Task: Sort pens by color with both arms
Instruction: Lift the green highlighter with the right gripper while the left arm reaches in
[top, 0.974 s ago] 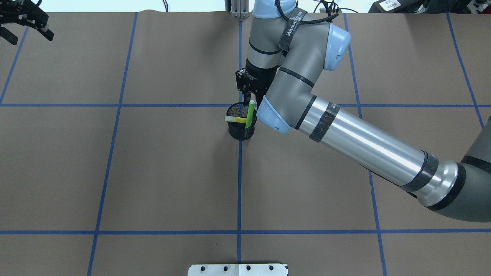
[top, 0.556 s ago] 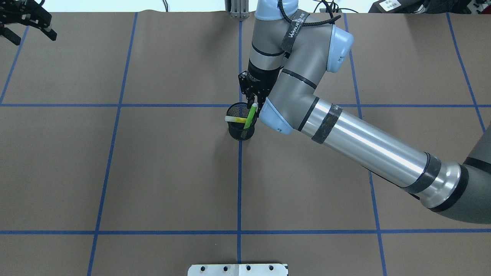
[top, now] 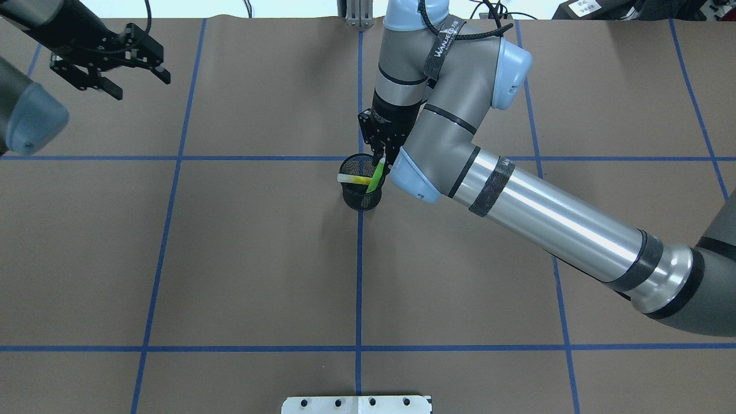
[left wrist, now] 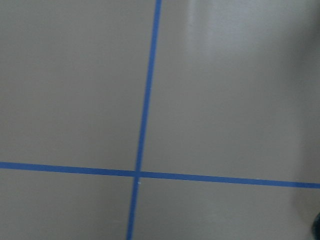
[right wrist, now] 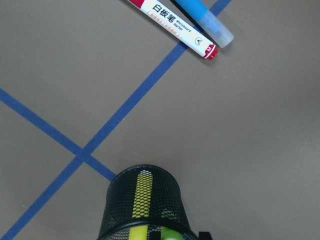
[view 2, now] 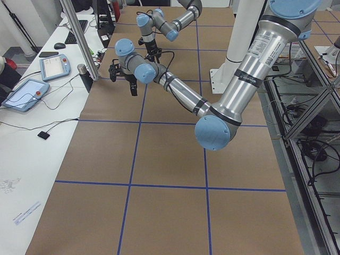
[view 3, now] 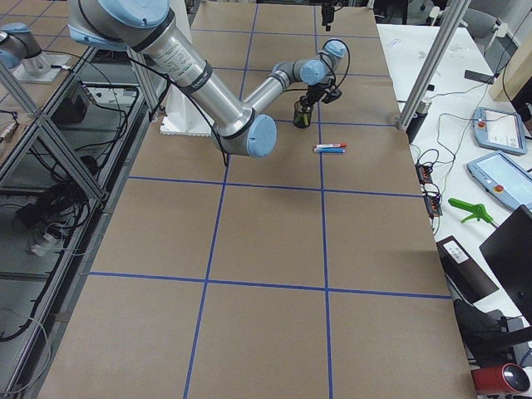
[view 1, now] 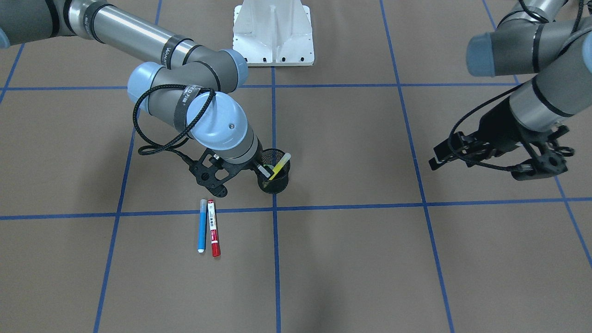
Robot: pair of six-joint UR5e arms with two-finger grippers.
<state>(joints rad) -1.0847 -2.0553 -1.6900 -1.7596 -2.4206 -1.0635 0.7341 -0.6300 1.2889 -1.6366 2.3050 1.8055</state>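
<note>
A black mesh cup (top: 360, 198) stands at the table's middle and shows in the front view (view 1: 274, 181) too. A yellow pen (top: 352, 179) leans in it. My right gripper (top: 379, 156) is over the cup's rim, closing on the top of a green pen (top: 375, 178) that stands in the cup. The right wrist view shows the cup (right wrist: 142, 215) with the yellow pen (right wrist: 143, 192) inside. A blue pen (view 1: 202, 225) and a white-bodied red-capped pen (view 1: 213, 228) lie side by side on the table beyond the cup. My left gripper (top: 141, 86) is open and empty, far left.
The white pedestal base (view 1: 273, 32) is at the robot's side of the table. Blue tape lines (left wrist: 137, 173) grid the brown table. The right forearm (top: 546, 218) stretches low across the right half.
My left gripper has moved right, further over the table. My right gripper has stayed at about the same height and closed further.
</note>
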